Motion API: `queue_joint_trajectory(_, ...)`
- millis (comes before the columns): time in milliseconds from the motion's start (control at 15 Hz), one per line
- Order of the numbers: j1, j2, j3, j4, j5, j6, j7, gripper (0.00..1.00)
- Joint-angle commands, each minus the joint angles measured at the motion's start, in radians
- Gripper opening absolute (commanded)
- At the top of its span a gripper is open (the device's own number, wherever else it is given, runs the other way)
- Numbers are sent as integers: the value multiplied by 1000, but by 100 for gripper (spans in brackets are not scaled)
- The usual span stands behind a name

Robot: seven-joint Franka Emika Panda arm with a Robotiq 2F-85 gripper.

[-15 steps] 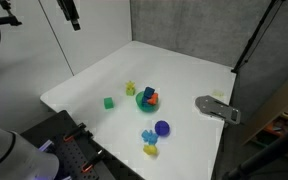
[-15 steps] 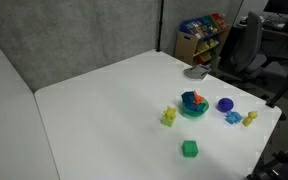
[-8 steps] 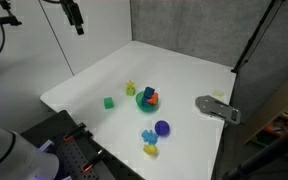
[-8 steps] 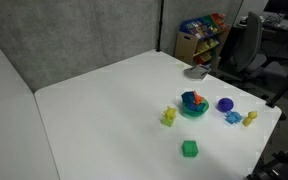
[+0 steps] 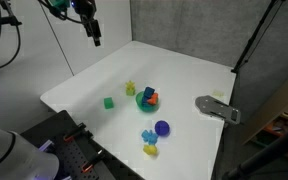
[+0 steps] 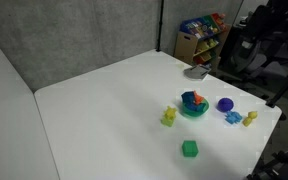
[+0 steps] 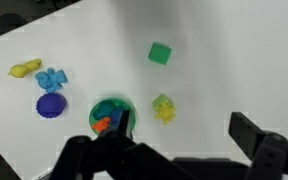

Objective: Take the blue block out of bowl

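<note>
The green bowl [image 5: 146, 102] stands mid-table and holds the dark teal-blue block [image 5: 149, 93] beside an orange piece. Both also show in an exterior view, the bowl [image 6: 193, 108] and the block [image 6: 191, 98]. My gripper [image 5: 93, 32] hangs high above the table, well above the bowl. In the wrist view the gripper [image 7: 179, 138] is open and empty. Its dark fingers frame the lower picture, and the bowl [image 7: 108, 104] with the blue block [image 7: 112, 110] lies at the left finger's tip.
A light green cube [image 5: 108, 102], a yellow-green toy [image 5: 130, 89], a dark blue-purple round object [image 5: 162, 128] and a light blue piece with a yellow toy [image 5: 149, 142] lie around the bowl. A grey flat object [image 5: 217, 108] sits at the table's edge.
The gripper has moved down and to the right from the upper edge of an exterior view, toward the table. The objects have not moved.
</note>
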Motion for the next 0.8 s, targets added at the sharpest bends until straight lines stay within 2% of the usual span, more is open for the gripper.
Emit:
queue_joint_trajectory(0,-11,74,-15,-19,-18,93,-1,100)
queue_joint_trajectory(400,-25,214,-31,-58,-94,267,18,100)
queue_joint_trajectory(733,-29,346,-75,-50,-144,343,12,100)
